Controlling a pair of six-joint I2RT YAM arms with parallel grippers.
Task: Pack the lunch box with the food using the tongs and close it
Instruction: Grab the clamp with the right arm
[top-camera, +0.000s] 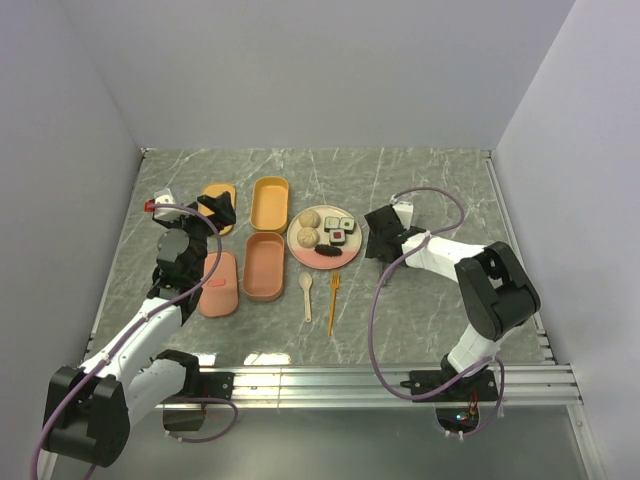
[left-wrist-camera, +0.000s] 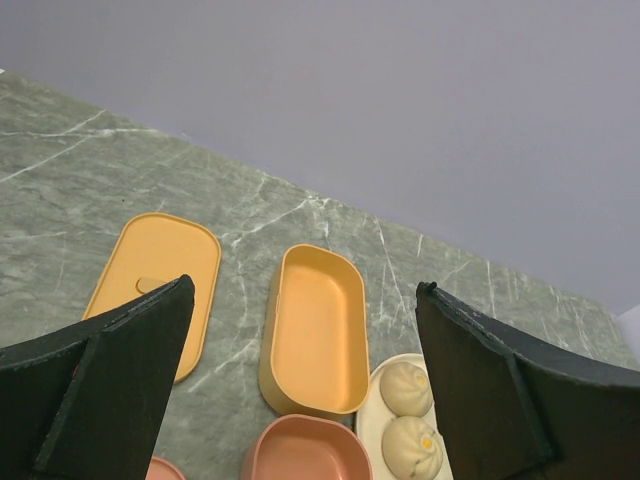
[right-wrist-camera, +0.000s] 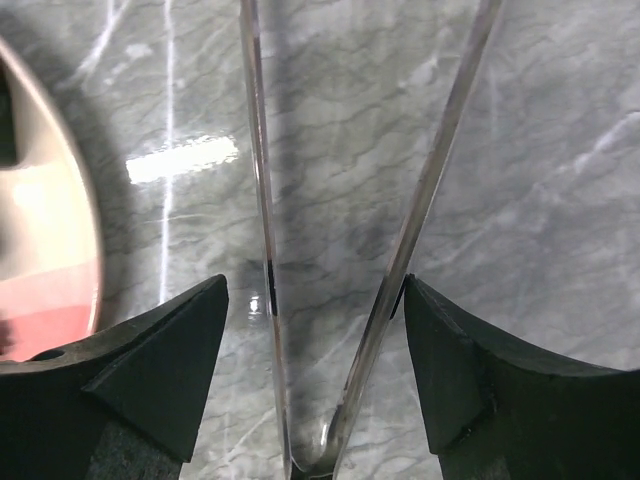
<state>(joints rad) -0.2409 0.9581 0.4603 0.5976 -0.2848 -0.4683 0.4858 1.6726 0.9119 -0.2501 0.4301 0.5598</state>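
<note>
Toward the left edge of the grey marble surface (top-camera: 430, 190), the left gripper (top-camera: 217, 210) hangs over the orange lid (top-camera: 222, 190). Its fingers (left-wrist-camera: 120, 380) are spread wide with nothing between them. The pink lid (top-camera: 218, 283) lies flat nearer the near edge, just beside the pink tub (top-camera: 264, 265). The orange tub (top-camera: 270, 203) sits beyond the pink tub, toward the far edge. Both tubs stand open with nothing inside them.

Around the middle of the surface, just right of the tubs, is the round cream-and-pink plate (top-camera: 350, 250), which carries all the food. Two beige balls (top-camera: 309, 218) are on its left side, three sushi rolls (top-camera: 338, 236) on its right, and one dark brown piece (top-camera: 327, 250) at its near rim. Between the plate and the near edge lie a beige spoon (top-camera: 306, 296) and, to its right, an orange fork (top-camera: 334, 298), side by side and apart.

Just right of the plate, the right gripper (right-wrist-camera: 315, 285) is down low over the surface. Its fingers (right-wrist-camera: 150, 370) stand wide on either side of the tongs (right-wrist-camera: 424, 200), which lie on the marble with their joined end toward the wrist and their two arms splayed away from it. One tong arm runs right along the inner edge of one finger, and the other arm stands clear of the opposite finger. The tongs are not squeezed. From overhead, the gripper hides them.
</note>
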